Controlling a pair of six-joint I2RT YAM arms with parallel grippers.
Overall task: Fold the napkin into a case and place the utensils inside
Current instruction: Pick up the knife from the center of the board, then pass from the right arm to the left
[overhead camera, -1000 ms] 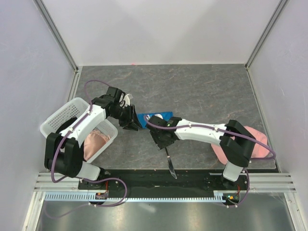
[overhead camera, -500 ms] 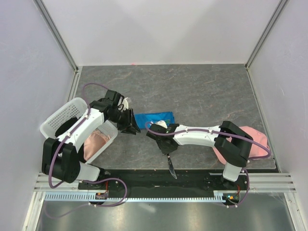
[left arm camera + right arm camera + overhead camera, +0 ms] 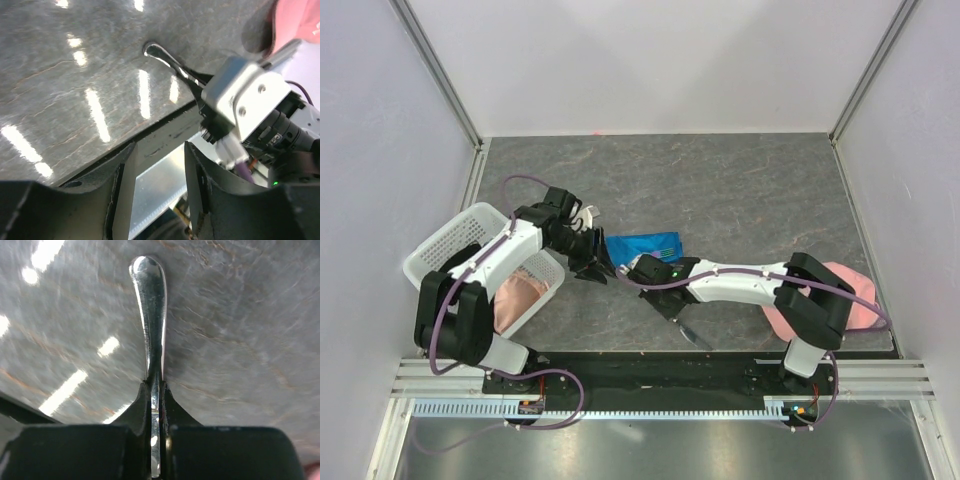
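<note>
The napkin (image 3: 642, 245) lies as a narrow bright blue folded case on the dark table, just behind both wrists. My right gripper (image 3: 675, 312) is shut on a slim shiny utensil (image 3: 692, 335), apparently the knife, near the table's front edge. In the right wrist view the fingers (image 3: 142, 400) pinch its shaft and the rounded handle end (image 3: 148, 275) sticks out over the table. The left wrist view shows the same utensil (image 3: 165, 55) and the right gripper (image 3: 200, 95) holding it. My left gripper (image 3: 598, 268) stands open and empty at the napkin's left end (image 3: 155, 200).
A white slatted basket (image 3: 445, 245) with a pale pink cloth (image 3: 520, 295) in it stands at the left. Another pink cloth (image 3: 850, 300) lies at the right under the right arm. A black rail (image 3: 620, 365) runs along the near edge.
The right gripper has shut on the utensil and swung it, so its free end now points to the lower right. The left gripper has widened slightly and shifted a little toward the front edge.
</note>
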